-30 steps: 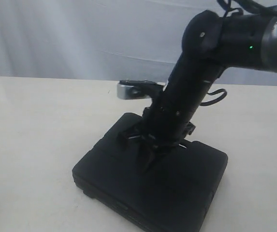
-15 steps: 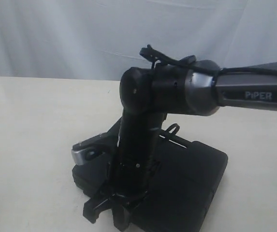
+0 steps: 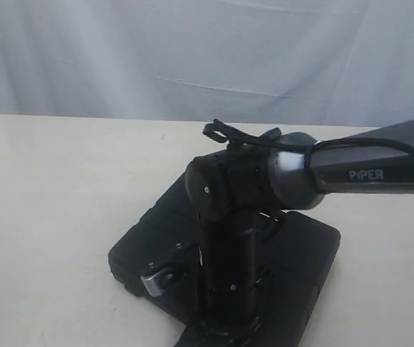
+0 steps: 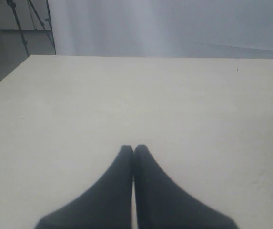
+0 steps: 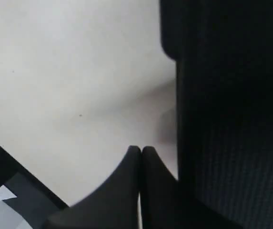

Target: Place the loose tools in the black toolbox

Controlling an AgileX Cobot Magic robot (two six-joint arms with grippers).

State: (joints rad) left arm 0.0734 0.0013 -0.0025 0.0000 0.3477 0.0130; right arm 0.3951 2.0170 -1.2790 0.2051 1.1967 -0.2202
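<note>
We judge the closing step in hand: the right gripper (image 5: pixel 140 153), jaws together and empty, stands beside the 6 o'clock edge of the shut black toolbox (image 3: pixel 300 253), whose lid next needs securing.

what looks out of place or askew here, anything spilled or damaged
Nothing is spilled or visibly damaged. The black toolbox lies flat on the table, turned at an angle to its far edge, and looks closed. No loose tools are in view. The right gripper is shut and empty beside the toolbox's edge.
</note>
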